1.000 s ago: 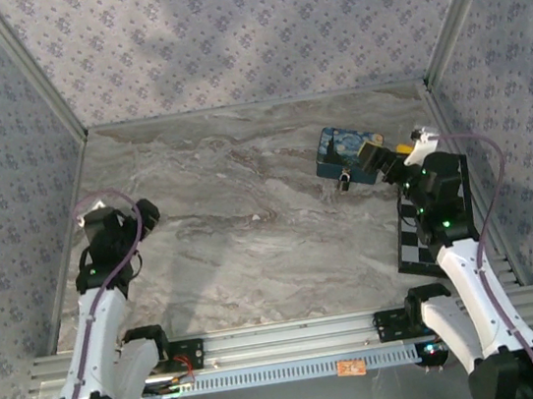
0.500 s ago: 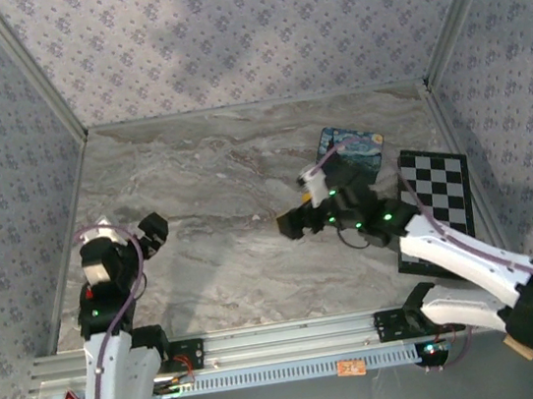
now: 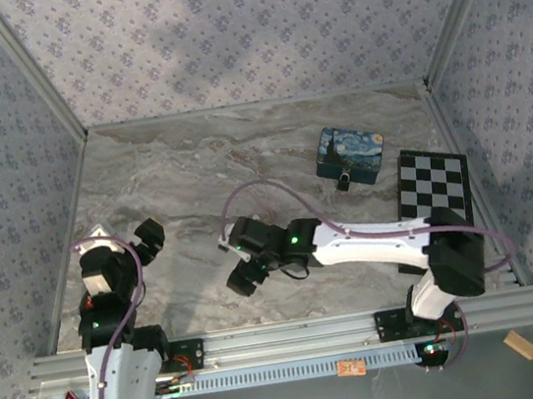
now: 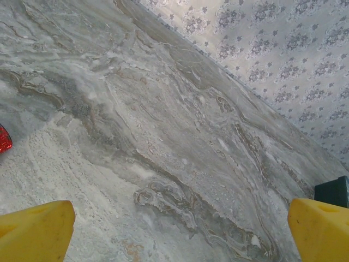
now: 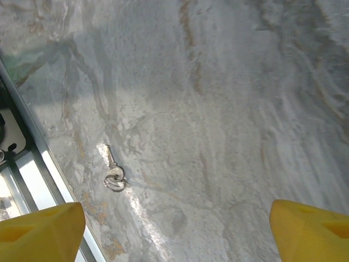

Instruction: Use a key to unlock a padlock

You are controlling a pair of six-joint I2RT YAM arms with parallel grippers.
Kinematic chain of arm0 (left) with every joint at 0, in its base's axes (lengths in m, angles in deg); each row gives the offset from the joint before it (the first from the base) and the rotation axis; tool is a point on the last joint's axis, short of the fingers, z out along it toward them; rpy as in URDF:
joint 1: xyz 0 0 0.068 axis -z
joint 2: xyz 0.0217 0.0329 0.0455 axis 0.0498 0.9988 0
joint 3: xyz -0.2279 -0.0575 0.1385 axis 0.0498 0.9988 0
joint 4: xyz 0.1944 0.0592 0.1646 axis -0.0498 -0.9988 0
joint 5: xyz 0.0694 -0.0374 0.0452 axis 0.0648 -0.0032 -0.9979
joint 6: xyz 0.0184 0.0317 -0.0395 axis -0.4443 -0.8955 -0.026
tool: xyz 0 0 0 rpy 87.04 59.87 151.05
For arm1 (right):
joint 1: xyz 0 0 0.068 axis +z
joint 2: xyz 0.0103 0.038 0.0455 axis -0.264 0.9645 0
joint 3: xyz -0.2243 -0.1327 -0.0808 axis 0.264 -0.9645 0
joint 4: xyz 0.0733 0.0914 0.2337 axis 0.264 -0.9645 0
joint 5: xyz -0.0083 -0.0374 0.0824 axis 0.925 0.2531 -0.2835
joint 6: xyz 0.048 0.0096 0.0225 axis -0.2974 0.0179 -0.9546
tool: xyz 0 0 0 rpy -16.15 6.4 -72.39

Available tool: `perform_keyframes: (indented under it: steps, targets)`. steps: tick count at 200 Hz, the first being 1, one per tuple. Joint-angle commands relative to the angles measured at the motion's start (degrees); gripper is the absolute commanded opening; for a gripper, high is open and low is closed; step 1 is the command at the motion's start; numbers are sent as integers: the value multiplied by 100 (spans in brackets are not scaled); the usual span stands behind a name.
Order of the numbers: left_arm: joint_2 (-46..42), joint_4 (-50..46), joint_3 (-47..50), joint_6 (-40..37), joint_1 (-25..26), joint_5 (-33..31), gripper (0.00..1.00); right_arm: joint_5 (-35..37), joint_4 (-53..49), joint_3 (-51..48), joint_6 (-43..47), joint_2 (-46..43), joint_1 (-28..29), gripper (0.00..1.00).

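Observation:
The padlock (image 3: 344,183) is a tiny dark lock lying against the near side of a blue swirl-painted box (image 3: 348,154) at the back right. A small silvery key (image 5: 111,164) on a ring lies flat on the marble, close to the table's near metal rail (image 5: 32,158). My right gripper (image 5: 177,234) hovers over the table with its yellow fingertips (image 5: 41,232) wide apart and nothing between them; the key lies ahead of the left fingertip. From above, my right gripper (image 3: 240,281) sits at the near middle, arm stretched leftwards. My left gripper (image 4: 180,234) is open over bare marble at the near left (image 3: 149,236).
A black-and-white checkerboard (image 3: 432,186) lies flat at the right edge. Patterned walls close the table on three sides, and a metal rail (image 3: 286,336) runs along the near edge. A small red object (image 4: 3,139) shows at the left border of the left wrist view.
My right arm has swung from beside the blue box at the far right across to the near middle of the table. The left arm has drawn back slightly.

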Motion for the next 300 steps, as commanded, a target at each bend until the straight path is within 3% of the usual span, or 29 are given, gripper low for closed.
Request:
perform_keyframes:
  steps: [1,62,131,172,300]
  targets:
    - [-146,-68,-51,-110,-15,-168,100,-193,-602,497,203,489,242,88]
    - [-247,-111,18,-145,-23,-298,100,-356,-1143,1250,323,1560,400,83]
    - [-247,-117,62,-193,-28,-355,100,-670,-1636,1981,372,2542,420,63]
    - [-249,-101,144,-154,-20,-355,100,-1000,-1728,2238,500,2863,418,49]
    - [-245,-69,163,-149,-25,-427,100,-1185,-1821,2331,494,3155,351,26]
